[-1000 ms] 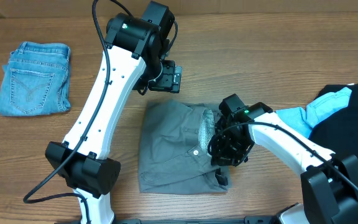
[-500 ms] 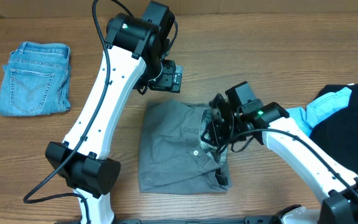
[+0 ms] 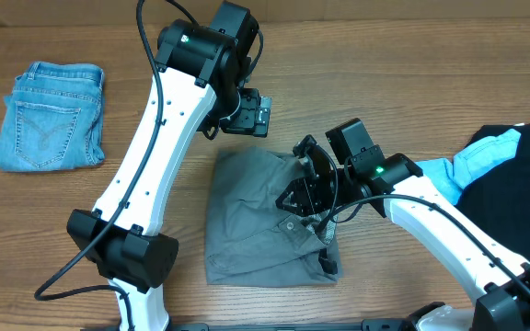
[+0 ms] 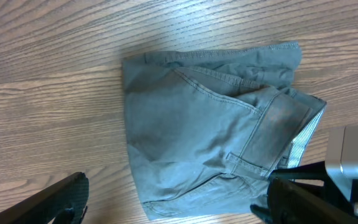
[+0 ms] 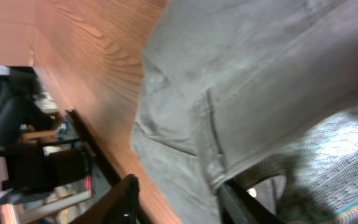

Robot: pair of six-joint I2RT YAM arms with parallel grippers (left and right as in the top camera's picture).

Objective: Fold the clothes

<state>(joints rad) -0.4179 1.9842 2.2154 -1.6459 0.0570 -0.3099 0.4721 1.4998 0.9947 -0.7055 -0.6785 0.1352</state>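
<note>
left gripper [image 3: 249,115]: upper middle of the overhead frame, fingers spread wide and holding nothing, hovering over bare wood just past the top edge of the grey shorts [image 3: 247,221].
left wrist view: one dark finger sits in each bottom corner, far apart, and the shorts fill the middle of the frame between and above them.
right gripper [image 3: 300,184]: dead centre of the overhead frame, down over the right side of the shorts by the waistband, with its fingers parted.
right wrist view: two dark fingers [image 5: 126,199] poke up from the bottom edge, and a grey fold with a belt loop runs down into the gap between them; can't tell whether either finger presses on the cloth.
grey shorts: middle of the table [image 3: 385,83], lying flat in a roughly square fold, and on the right side the waistband is turned open to show pale lining.
denim [image 3: 49,115]: light blue, folded, in the upper left of the frame, well apart from the shorts.
black garment [image 3: 523,175]: heaped at the right edge of the frame.
sky-blue garment [image 3: 467,161]: peeks out at the black heap's left side, near the right arm.
</note>
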